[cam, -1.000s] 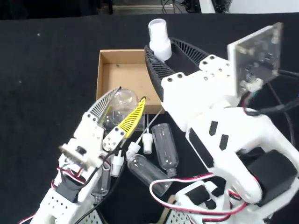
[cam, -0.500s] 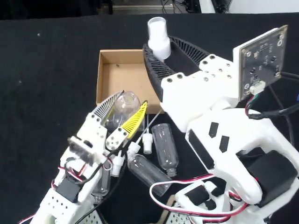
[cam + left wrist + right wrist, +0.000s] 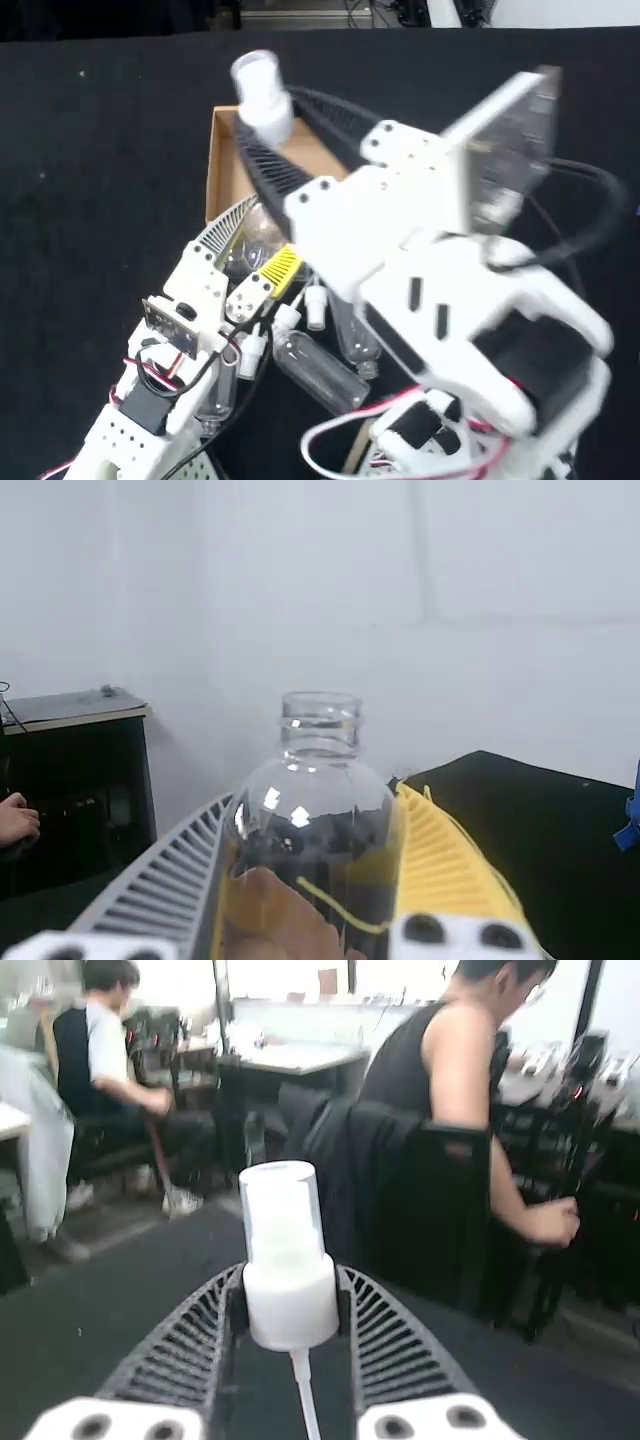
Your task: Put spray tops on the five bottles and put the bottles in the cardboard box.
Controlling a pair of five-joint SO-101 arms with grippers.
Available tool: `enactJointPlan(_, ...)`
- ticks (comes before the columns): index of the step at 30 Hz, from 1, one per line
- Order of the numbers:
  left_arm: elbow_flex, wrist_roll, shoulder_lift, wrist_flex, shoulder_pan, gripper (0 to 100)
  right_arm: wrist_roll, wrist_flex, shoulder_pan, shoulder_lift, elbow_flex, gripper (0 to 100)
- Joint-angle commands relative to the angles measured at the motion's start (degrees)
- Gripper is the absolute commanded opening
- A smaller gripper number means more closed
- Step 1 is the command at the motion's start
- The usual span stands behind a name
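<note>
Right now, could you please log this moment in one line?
left pincer: holds bottle | right pincer: holds spray top | other bottles: on table

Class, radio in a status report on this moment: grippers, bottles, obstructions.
Left gripper shut on uncapped bottle. Right gripper shut on spray top. Cardboard box partly behind right gripper in high view; loose bottle, loose spray top lying nearby.

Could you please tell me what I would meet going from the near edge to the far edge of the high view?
A loose bottle lying flat → the open-necked bottle in the left gripper → the spray top in the right gripper.
</note>
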Motion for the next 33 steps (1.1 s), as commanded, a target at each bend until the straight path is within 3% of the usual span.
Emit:
enactJointPlan(1,1.2,-0.1,-0.4,0.4,0.1,3,-0.4,-2.5,-1.1,-2.9,0.7,1.1)
enactJointPlan(6,1.2,0.2,-0.1,0.5,0.5,3,-0.4,-8.4,-1.1,-9.1,6.8,1.0)
enactJointPlan(14,1.2,0.2,-0.3,0.3,0.5,3,-0.4,-28.6,-1.1,-20.9,33.1,1.0)
enactJointPlan(20,1.2,0.1,-0.3,0.4,0.5,3,-0.2,-40.0,-1.1,-24.2,45.0,1.0)
enactJointPlan(27,1.2,-0.1,-0.3,0.4,0.1,3,-0.4,-39.8,-1.1,-24.5,48.0,1.0)
enactJointPlan(33,1.2,-0.1,-0.3,0.4,0.0,3,-0.4,-27.5,-1.3,-27.5,46.0,1.1)
